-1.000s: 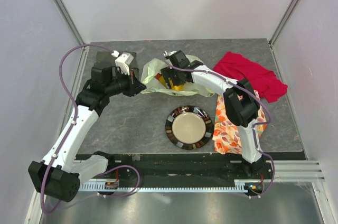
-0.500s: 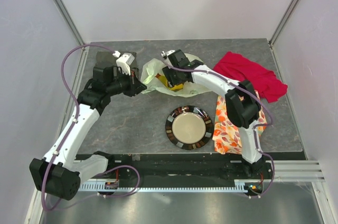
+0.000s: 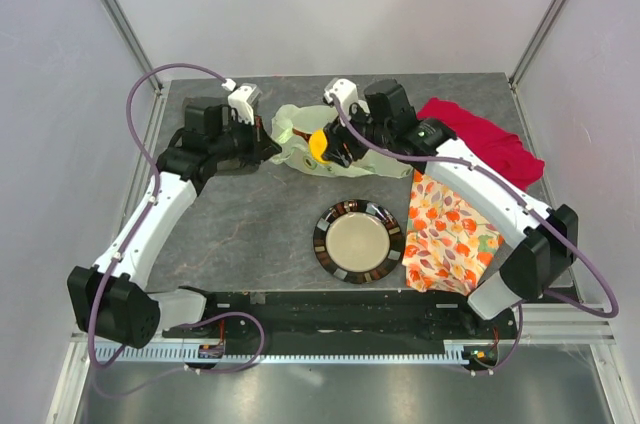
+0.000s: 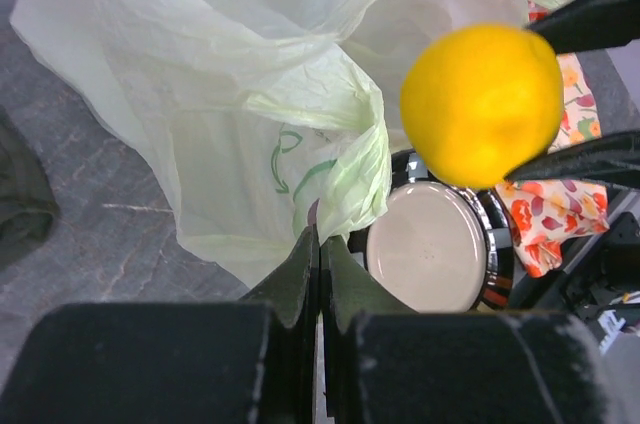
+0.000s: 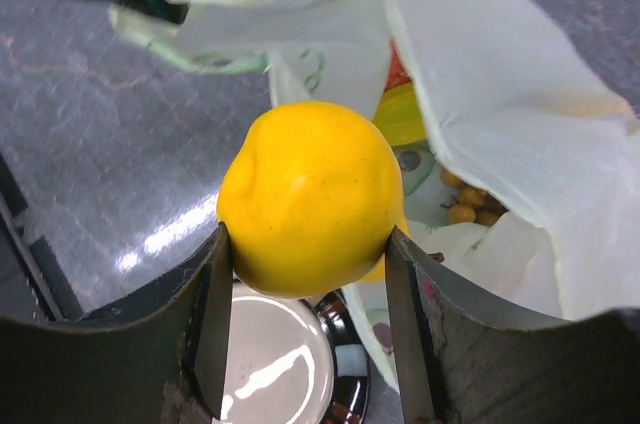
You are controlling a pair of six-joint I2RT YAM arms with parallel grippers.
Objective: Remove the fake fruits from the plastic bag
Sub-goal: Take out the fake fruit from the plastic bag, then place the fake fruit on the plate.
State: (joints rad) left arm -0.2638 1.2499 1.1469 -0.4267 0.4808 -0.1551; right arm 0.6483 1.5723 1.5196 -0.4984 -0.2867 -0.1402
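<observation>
Pinching a smooth, round, bright yellow lemon (image 5: 310, 194) from both sides, your right gripper (image 5: 308, 249) holds it just above the mouth of the crinkly, translucent pale green plastic bag (image 4: 200, 94), your left gripper (image 4: 320, 249) clamped on the bag's edge, brown grape-like cluster (image 5: 465, 212) inside

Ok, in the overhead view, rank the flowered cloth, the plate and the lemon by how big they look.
1. flowered cloth, barely ahead
2. plate, nearly the same size
3. lemon, clearly smallest
</observation>
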